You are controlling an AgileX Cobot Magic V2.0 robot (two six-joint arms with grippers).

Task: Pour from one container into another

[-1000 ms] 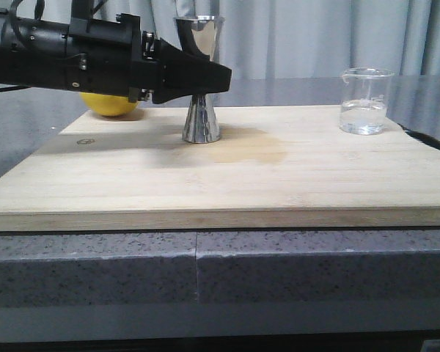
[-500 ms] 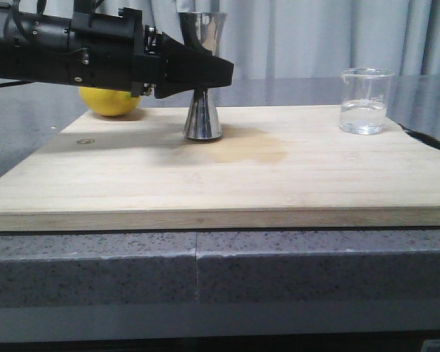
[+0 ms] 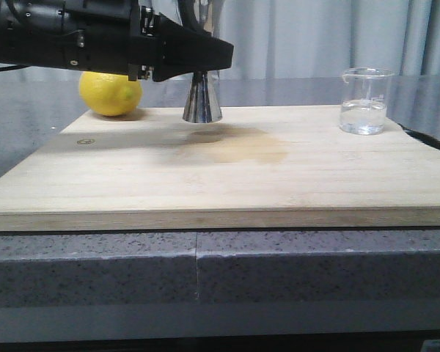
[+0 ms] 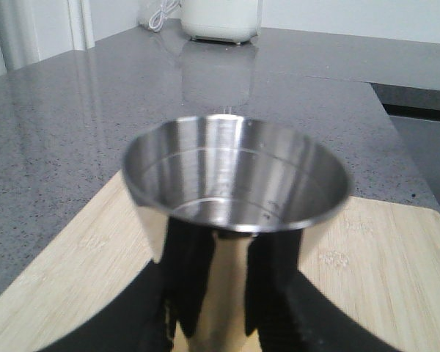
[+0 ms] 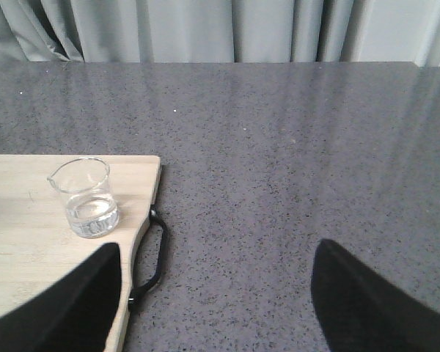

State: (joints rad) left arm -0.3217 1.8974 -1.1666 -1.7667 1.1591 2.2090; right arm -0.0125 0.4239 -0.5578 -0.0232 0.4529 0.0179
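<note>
My left gripper [image 3: 205,62] is shut on the waist of the shiny steel jigger [image 3: 202,103] and holds it upright, lifted a little above the wooden board [image 3: 220,169] at its back left. The left wrist view looks down into the jigger's open cup [image 4: 235,180], with a black finger on each side of its waist. The clear glass beaker [image 3: 365,100] with some clear liquid stands at the board's back right, also in the right wrist view as beaker [image 5: 84,196]. My right gripper [image 5: 216,293] hangs open over the grey counter beside the board, away from the beaker.
A yellow lemon [image 3: 110,94] lies at the board's back left, behind my left arm. A damp stain [image 3: 249,150] marks the board's middle. The board's black handle [image 5: 155,249] sticks out on its right side. Grey stone counter [image 5: 293,169] surrounds the board.
My left gripper has lifted the jigger off the board; its base now hangs above the wood. The beaker and the lemon have not moved.
</note>
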